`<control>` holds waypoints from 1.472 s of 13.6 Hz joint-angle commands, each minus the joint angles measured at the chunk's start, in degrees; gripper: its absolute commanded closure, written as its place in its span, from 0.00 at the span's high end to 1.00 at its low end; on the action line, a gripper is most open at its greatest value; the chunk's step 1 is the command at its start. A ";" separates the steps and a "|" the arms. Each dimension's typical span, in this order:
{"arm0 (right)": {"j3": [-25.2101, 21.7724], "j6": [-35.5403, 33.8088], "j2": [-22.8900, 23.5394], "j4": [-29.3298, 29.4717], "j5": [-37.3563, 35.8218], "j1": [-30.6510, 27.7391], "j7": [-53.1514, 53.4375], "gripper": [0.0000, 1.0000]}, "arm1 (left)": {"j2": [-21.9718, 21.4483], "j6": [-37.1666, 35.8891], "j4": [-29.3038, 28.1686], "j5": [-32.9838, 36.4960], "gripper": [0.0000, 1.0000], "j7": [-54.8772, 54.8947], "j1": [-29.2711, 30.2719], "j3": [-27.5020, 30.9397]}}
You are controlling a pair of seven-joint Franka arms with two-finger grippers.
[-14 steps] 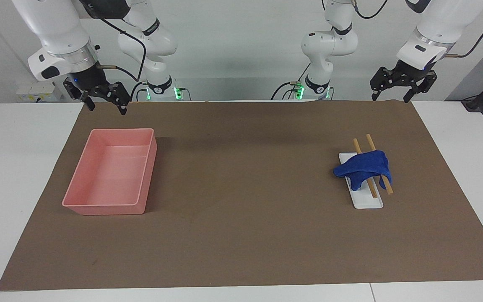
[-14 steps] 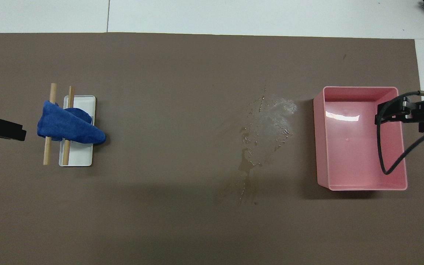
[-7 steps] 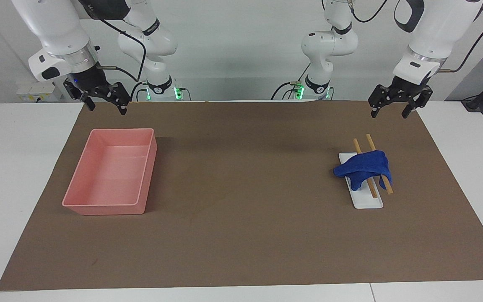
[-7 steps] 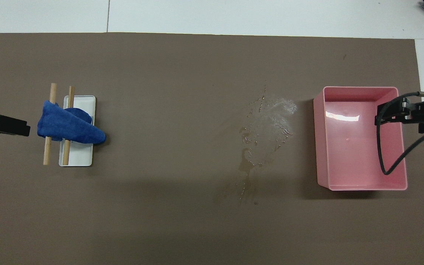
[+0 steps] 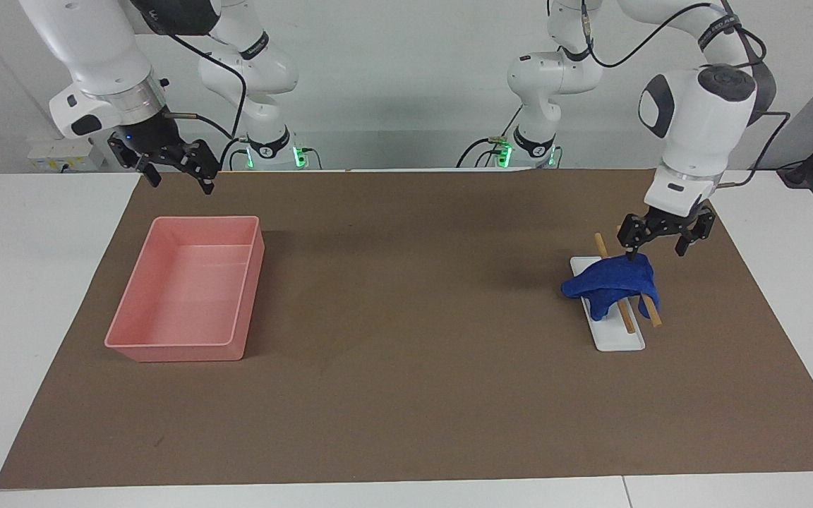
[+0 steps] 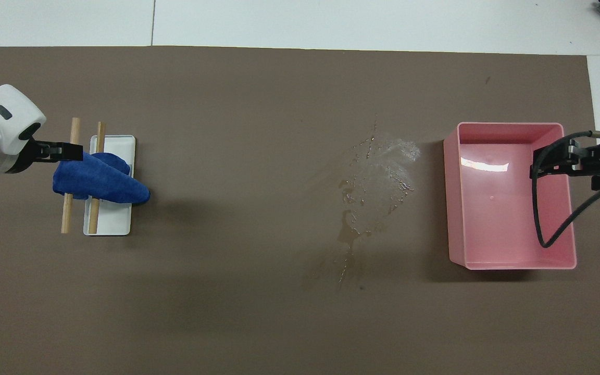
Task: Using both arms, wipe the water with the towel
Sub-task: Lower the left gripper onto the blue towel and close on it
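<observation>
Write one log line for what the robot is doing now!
left tool: open, over towel | right tool: open, waiting | water: unwiped

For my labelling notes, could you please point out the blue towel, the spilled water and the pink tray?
towel (image 5: 615, 281), facing view, bunched middle.
water (image 6: 378, 177), overhead view, puddle's centre.
pink tray (image 5: 179, 345), facing view, outer wall.

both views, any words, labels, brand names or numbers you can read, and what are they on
None can be read.
The towel, the white rack, the pink tray and the brown mat are plain.
Small dark marks ring the arm bases, too small to read.
</observation>
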 commanded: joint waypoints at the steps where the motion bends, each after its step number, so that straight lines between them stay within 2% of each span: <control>1: 0.34 1.10 -1.74 -2.14 -0.06 -0.55 1.53 1.00 | 0.25 6.18 -4.68 1.35 1.00 -3.42 1.04 -0.28; 8: 0.34 1.19 -2.36 -3.28 -0.06 -0.64 1.26 1.00 | 0.16 9.10 -8.21 1.35 1.00 -4.58 0.52 -0.19; 9: 0.34 1.28 -2.44 -3.37 -0.06 -0.55 1.44 1.00 | 0.16 9.45 -8.39 1.35 0.97 -4.67 0.52 -0.19; 12: 0.34 1.28 -2.45 -3.46 -0.06 -0.55 1.53 1.00 | 0.08 9.37 -8.65 2.57 0.81 -4.58 0.52 -0.19; 14: 0.34 1.37 -2.45 -3.46 -0.06 -0.55 1.87 1.00 | 0.07 9.11 -8.66 3.02 0.62 -4.58 0.52 -0.19; 15: 0.34 1.46 -2.53 -3.72 -0.06 -0.55 2.31 1.00 | 0.07 9.02 -8.65 3.02 0.56 -4.58 0.52 -0.19; 17: 0.34 1.98 -2.53 -3.81 -0.06 -0.38 2.49 1.00 | 0.16 8.67 -8.22 3.02 0.54 -4.58 0.52 -0.19; 20: 0.34 1.98 -2.53 -3.81 -0.06 -0.38 2.40 1.00 | 0.25 8.23 -7.86 3.02 0.41 -4.58 0.52 -0.19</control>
